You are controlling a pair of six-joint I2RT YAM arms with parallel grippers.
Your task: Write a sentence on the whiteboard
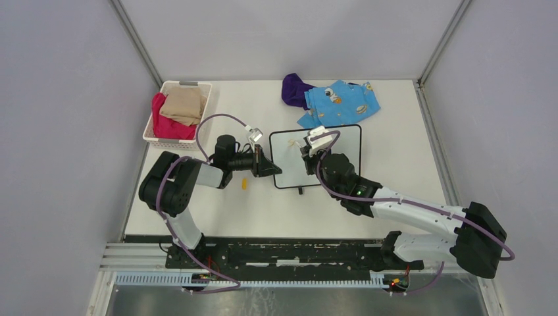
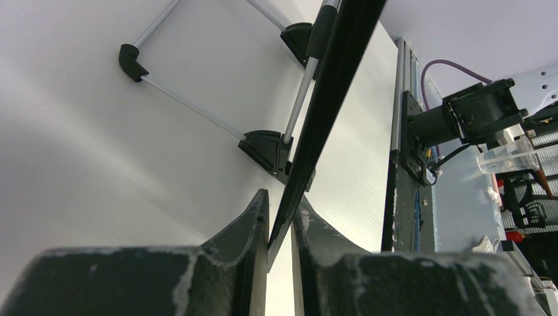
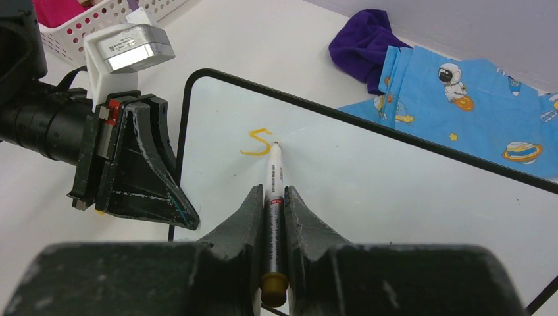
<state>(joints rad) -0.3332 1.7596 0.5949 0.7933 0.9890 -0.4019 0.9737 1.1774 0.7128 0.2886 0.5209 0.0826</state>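
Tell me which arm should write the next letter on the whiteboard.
Right. The right tool grips the marker, tip at the whiteboard beside the orange S already written. The left tool is clamped on the board's left edge, holding it steady.

The top camera looks down from above and behind my bases (image 1: 191, 253), far enough to see the whole table (image 1: 395, 131) with everything on it. My left wrist camera sits close behind the left gripper (image 2: 281, 207) and looks along the edge of the whiteboard (image 2: 329, 85). My right wrist camera looks from near onto the board's face. All three views share this board
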